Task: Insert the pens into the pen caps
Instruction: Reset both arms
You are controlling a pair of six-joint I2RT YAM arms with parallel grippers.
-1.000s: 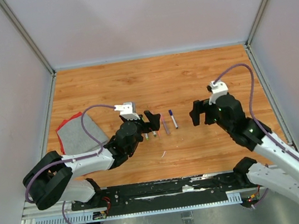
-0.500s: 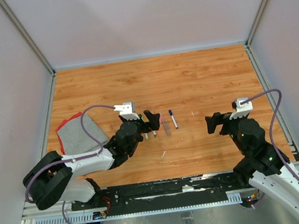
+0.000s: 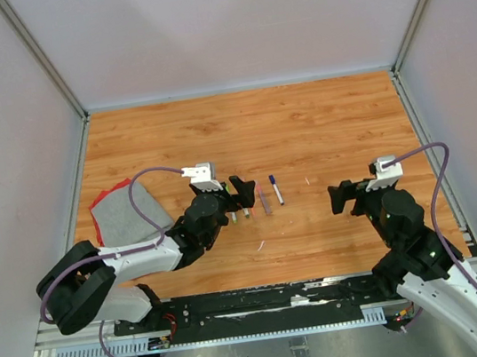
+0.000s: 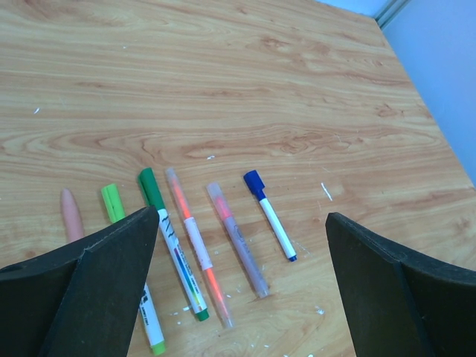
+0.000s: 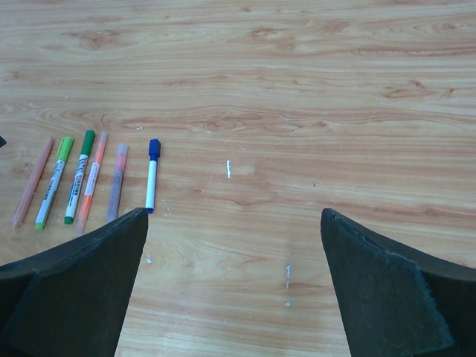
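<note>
Several pens lie side by side on the wooden table. In the left wrist view they are a pale pink pen [image 4: 71, 215], a light green pen [image 4: 113, 203], a dark green capped pen [image 4: 171, 245], an orange pen [image 4: 195, 242], a grey pen [image 4: 239, 245] and a blue-capped white pen [image 4: 272, 223]. No loose cap shows. My left gripper [image 4: 238, 297] is open and empty, well above the pens' far ends. My right gripper [image 5: 234, 282] is open and empty, well to the right of the row [image 3: 346, 196]; the blue-capped pen [image 5: 152, 175] is nearest to it.
A grey cloth with a red edge [image 3: 123, 215] lies at the table's left side. Grey walls close in the table at the back and both sides. Small white specks [image 5: 228, 169] dot the wood.
The right arm has drawn back toward the near right, away from the pens, and has held still for the last half second. The left arm and the pens have not moved.
</note>
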